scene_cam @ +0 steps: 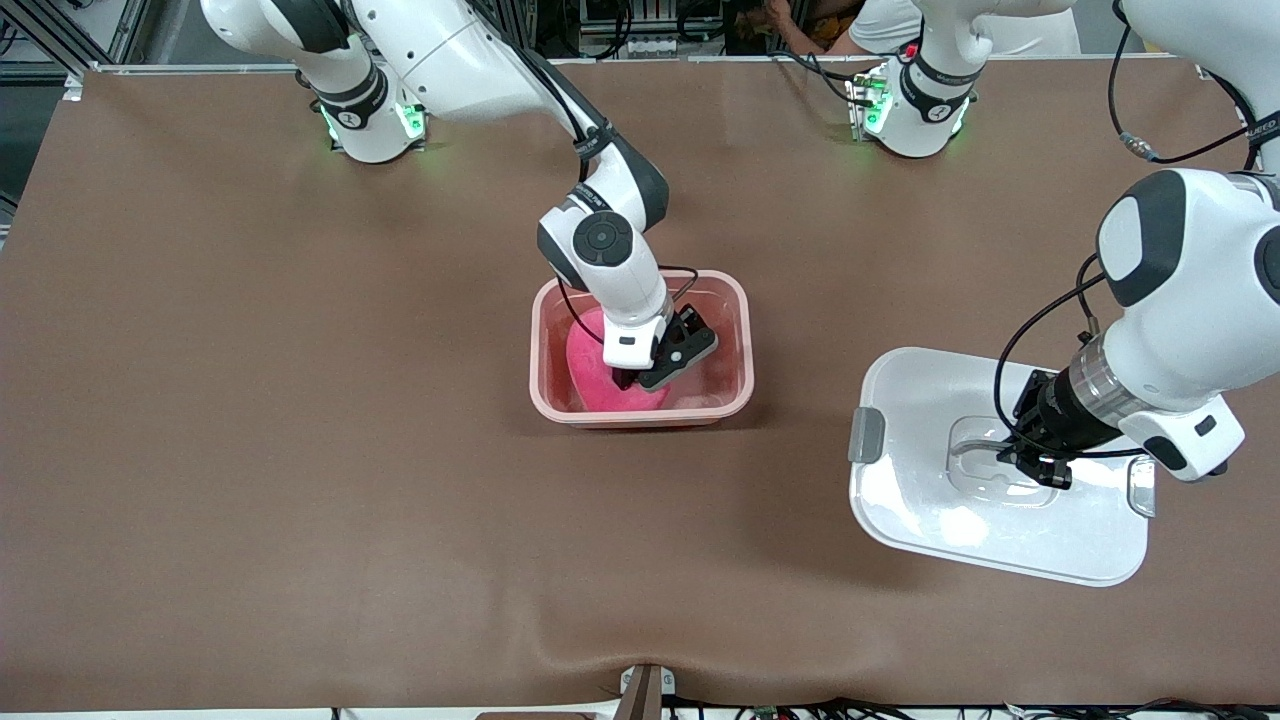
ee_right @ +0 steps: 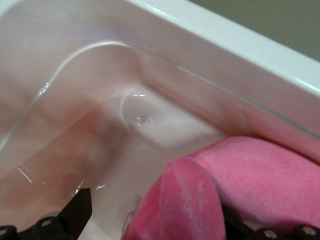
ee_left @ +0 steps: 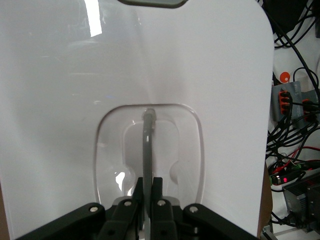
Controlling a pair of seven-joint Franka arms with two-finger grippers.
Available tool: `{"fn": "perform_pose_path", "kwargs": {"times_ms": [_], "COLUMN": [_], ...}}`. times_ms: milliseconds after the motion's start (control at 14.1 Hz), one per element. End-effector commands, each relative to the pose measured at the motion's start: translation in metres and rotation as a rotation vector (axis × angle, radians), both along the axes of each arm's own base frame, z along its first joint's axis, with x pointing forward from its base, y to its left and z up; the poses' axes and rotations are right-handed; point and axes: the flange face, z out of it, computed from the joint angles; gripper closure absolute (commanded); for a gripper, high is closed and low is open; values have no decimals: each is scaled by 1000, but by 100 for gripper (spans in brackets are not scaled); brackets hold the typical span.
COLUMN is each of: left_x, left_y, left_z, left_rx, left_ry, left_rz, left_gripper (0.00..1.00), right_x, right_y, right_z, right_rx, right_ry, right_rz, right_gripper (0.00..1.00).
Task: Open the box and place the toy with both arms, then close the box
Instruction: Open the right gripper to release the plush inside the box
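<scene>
The pink box (scene_cam: 742, 330) stands without its lid in the middle of the table. The hot-pink toy (scene_cam: 588, 362) lies inside it, also filling a corner of the right wrist view (ee_right: 260, 175). My right gripper (scene_cam: 652, 376) is down in the box, open, with the toy between its spread fingers and a gap beside one finger (ee_right: 80, 207). The white lid (scene_cam: 930, 525) is held up above the table toward the left arm's end. My left gripper (scene_cam: 1012, 456) is shut on the lid's raised grey handle (ee_left: 148, 142).
Grey clips (scene_cam: 866, 435) sit at the lid's two short ends. The box's pale rim (ee_right: 235, 47) rises close to the right gripper. Cables and electronics (ee_left: 295, 105) lie past the lid's edge in the left wrist view. Bare brown tabletop surrounds both things.
</scene>
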Motion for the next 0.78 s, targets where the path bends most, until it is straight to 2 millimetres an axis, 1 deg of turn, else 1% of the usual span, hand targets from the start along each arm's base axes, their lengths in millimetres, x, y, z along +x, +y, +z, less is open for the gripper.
{"fn": "perform_pose_path", "kwargs": {"times_ms": [0,212,283,425,566,637,708], "left_x": [-1,-1,-1,-1,-1,-1,-1], "left_y": [3,2,3,3,5,5,5], "left_z": [5,4,4,3,3,3,4], "left_rx": [-17,-18,-17,-15,-14,-14,-14], "left_ry": [-9,-7,-8,-7,-6,-8,-9], "left_rz": [-20,-19,-21,-38,-41,-41,-41], "left_gripper": [100,100,100,100,100,100,100], "right_x": [11,22,24,25,23,23,21], "right_y": [7,19,21,23,25,25,24], "right_z": [8,44,53,66,73,94,107], "right_rx": [-26,-8,4,20,32,52,62], "right_ry": [-65,-138,-150,-163,-163,-178,-181], "right_rz": [43,73,71,72,71,68,61], "right_gripper": [0,0,0,0,0,0,0]}}
